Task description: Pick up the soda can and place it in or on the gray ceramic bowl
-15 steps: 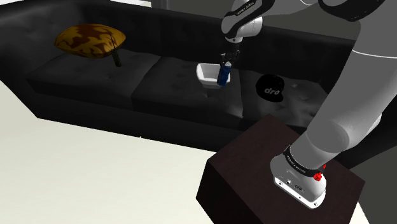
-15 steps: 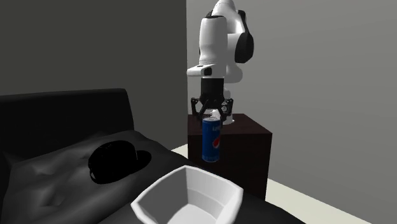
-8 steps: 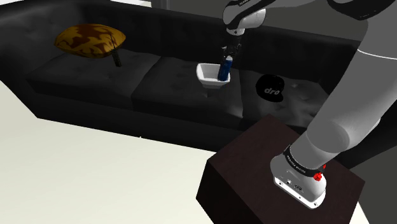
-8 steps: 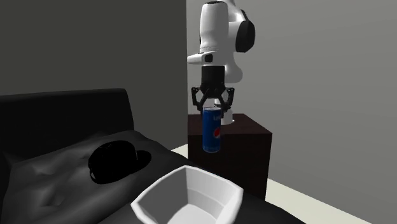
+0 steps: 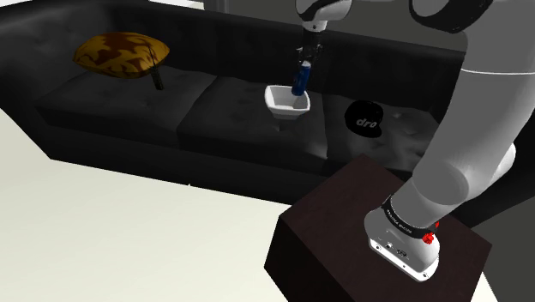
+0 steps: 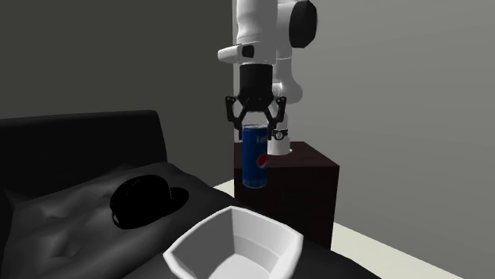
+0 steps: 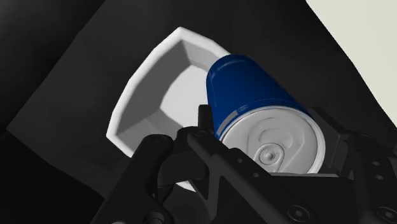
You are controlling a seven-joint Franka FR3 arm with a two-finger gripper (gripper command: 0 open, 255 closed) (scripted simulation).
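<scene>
A blue soda can (image 5: 300,81) (image 6: 255,157) hangs upright in the air, with my black gripper (image 5: 303,63) (image 6: 256,127) shut on its top end. In the wrist view the can (image 7: 251,95) sits clasped between the fingers, its silver lid toward the camera. The bowl (image 5: 286,101) (image 6: 234,246) (image 7: 162,83) is pale grey-white with squared sides and rests on the black sofa seat. In the shoulder view the can's lower end overlaps the bowl's far rim. In the wrist view the bowl lies below and beside the can.
A black cap with white lettering (image 5: 363,118) (image 6: 147,198) lies on the sofa seat near the bowl. A brown patterned cushion (image 5: 120,53) sits at the sofa's far end. The dark stand (image 5: 377,232) is beside the sofa, on a pale floor (image 5: 111,232).
The gripper has carried the can upward and toward the bowl; in the shoulder view it moved up, in the second exterior view it shifted left and closer. The grip is unchanged.
</scene>
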